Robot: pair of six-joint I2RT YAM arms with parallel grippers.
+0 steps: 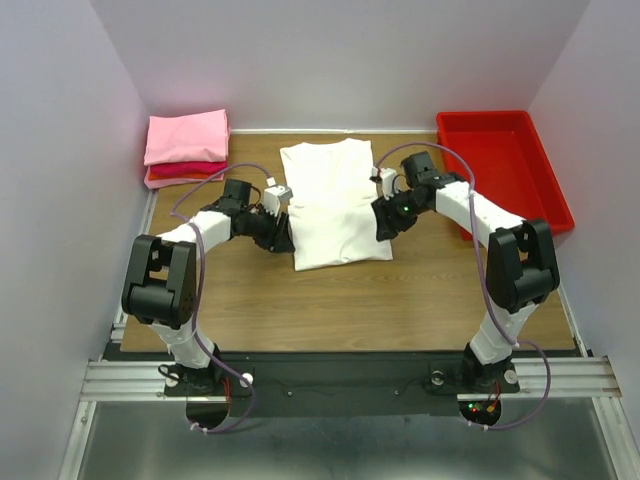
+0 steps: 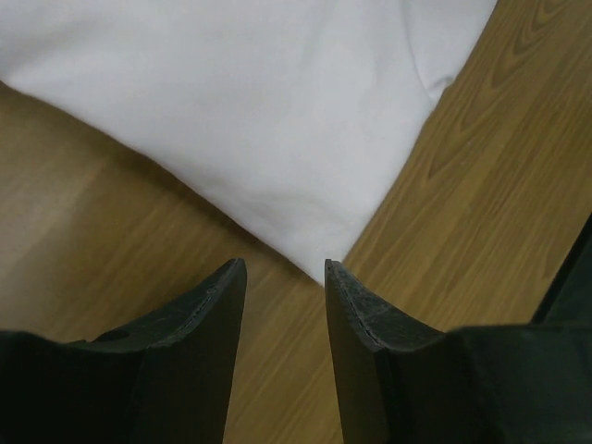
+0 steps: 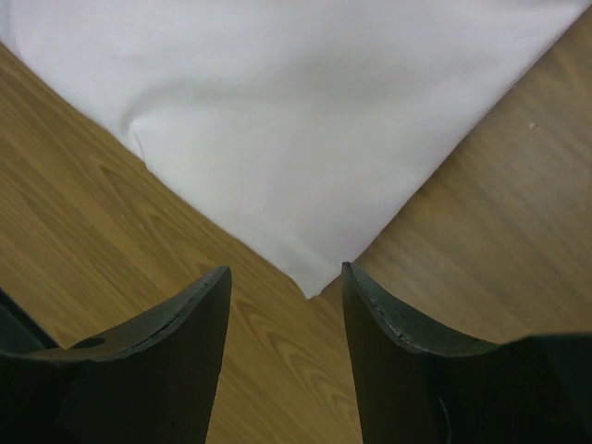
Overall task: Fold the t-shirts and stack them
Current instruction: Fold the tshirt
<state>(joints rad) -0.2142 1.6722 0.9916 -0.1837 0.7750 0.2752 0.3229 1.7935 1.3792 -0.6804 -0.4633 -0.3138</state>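
Note:
A white t-shirt (image 1: 335, 205) lies folded into a long rectangle in the middle of the wooden table, and no print shows on it. My left gripper (image 1: 282, 238) is open at its left edge near the near-left corner. In the left wrist view a white corner (image 2: 277, 120) points between the open fingers of the left gripper (image 2: 284, 266), which hold nothing. My right gripper (image 1: 384, 226) is open at the shirt's right edge. In the right wrist view the cloth corner (image 3: 305, 120) lies just ahead of the open, empty right gripper (image 3: 285, 270). A folded pink tee (image 1: 187, 137) lies on a red one (image 1: 185, 170) at the back left.
A rigid red plastic tray (image 1: 500, 160) stands at the back right, beside the right arm's elbow. Bare wood table (image 1: 350, 300) lies between the shirt and the arm bases. Grey walls close in the back and sides.

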